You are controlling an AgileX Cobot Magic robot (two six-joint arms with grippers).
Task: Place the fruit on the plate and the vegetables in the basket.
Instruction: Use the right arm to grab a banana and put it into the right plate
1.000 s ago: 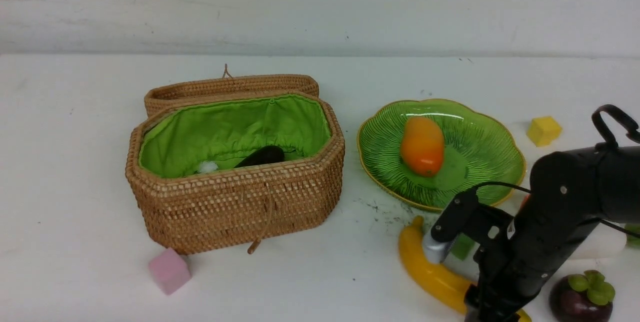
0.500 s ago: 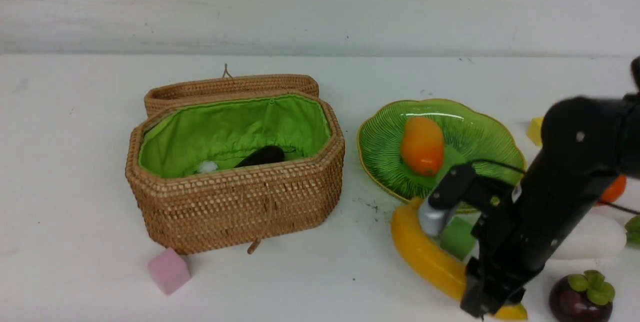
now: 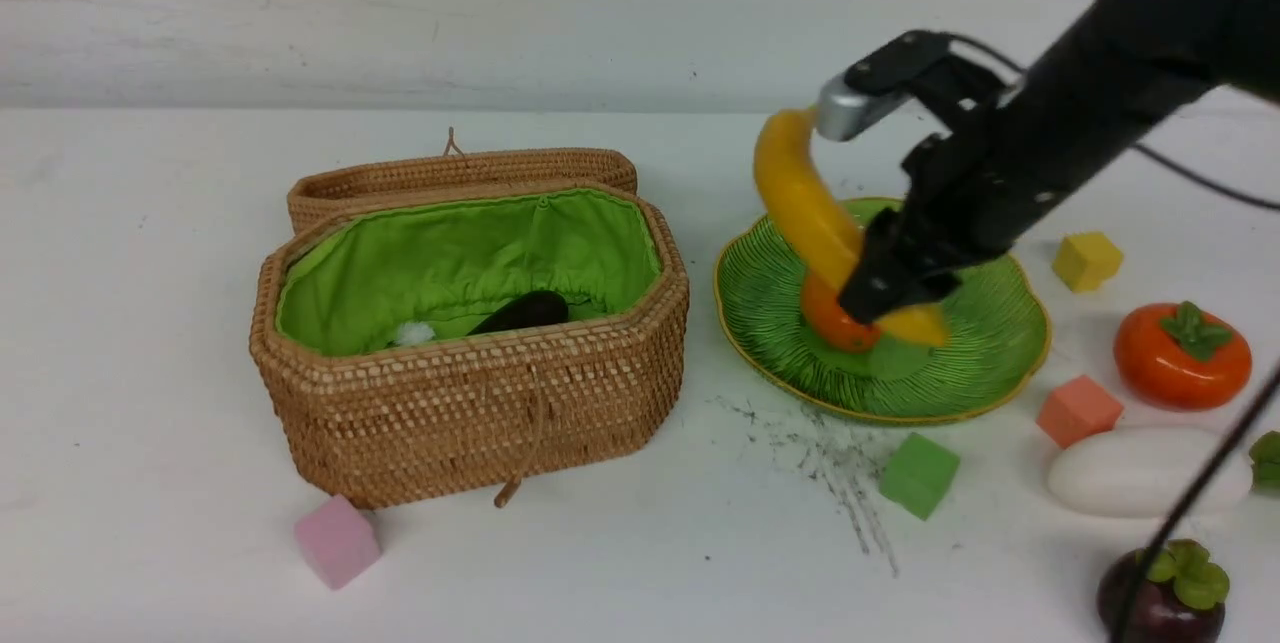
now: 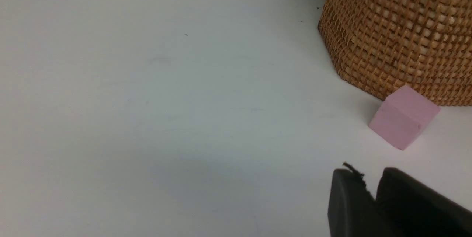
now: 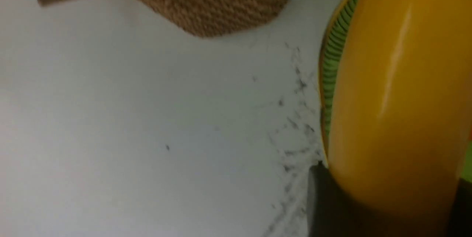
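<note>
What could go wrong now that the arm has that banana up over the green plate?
1. The right gripper clamps the banana near one end only, so the long free part could swing or slip out.
2. The mango already lies on the plate; a banana dropped on it may roll off or knock it out.
3. The arm's cable hangs across the radish and the mangosteen and might drag them.
</note>
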